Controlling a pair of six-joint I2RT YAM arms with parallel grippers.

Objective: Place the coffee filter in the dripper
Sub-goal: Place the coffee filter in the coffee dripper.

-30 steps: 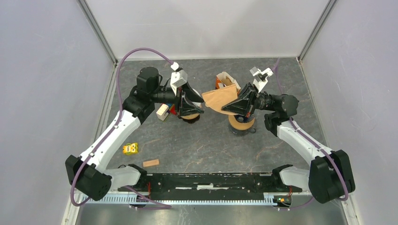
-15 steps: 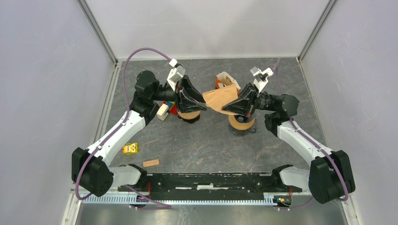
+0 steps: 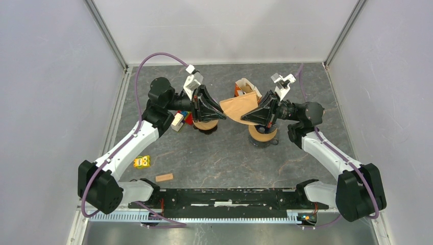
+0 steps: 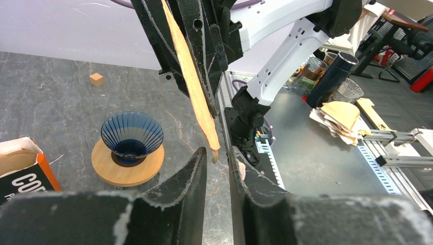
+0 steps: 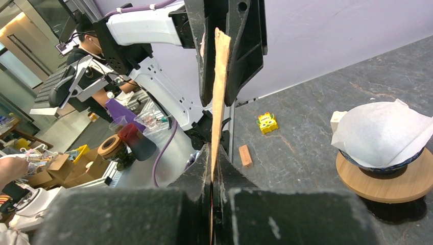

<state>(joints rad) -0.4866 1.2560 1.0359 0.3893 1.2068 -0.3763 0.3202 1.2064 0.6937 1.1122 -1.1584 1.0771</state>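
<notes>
My right gripper (image 3: 258, 110) is shut on a brown paper coffee filter (image 3: 238, 107) and holds it in the air, edge-on in the right wrist view (image 5: 220, 87). An empty blue dripper (image 4: 131, 137) on a round wooden base stands below it (image 3: 262, 135). My left gripper (image 3: 222, 113) is open with a narrow gap. The filter's free corner (image 4: 213, 149) sits just between its fingertips. A second dripper (image 5: 382, 138) lined with a white filter stands on a wooden base under the left gripper (image 3: 206, 125).
An opened coffee filter box (image 3: 245, 87) stands behind the held filter. A white block (image 3: 176, 121) and coloured pieces lie by the left dripper. A yellow toy (image 3: 142, 162) and a wooden block (image 3: 164, 177) lie near the front left.
My left gripper has moved right and turned toward the held filter, until its fingertips straddle the filter's left corner. The right gripper and filter have barely moved.
</notes>
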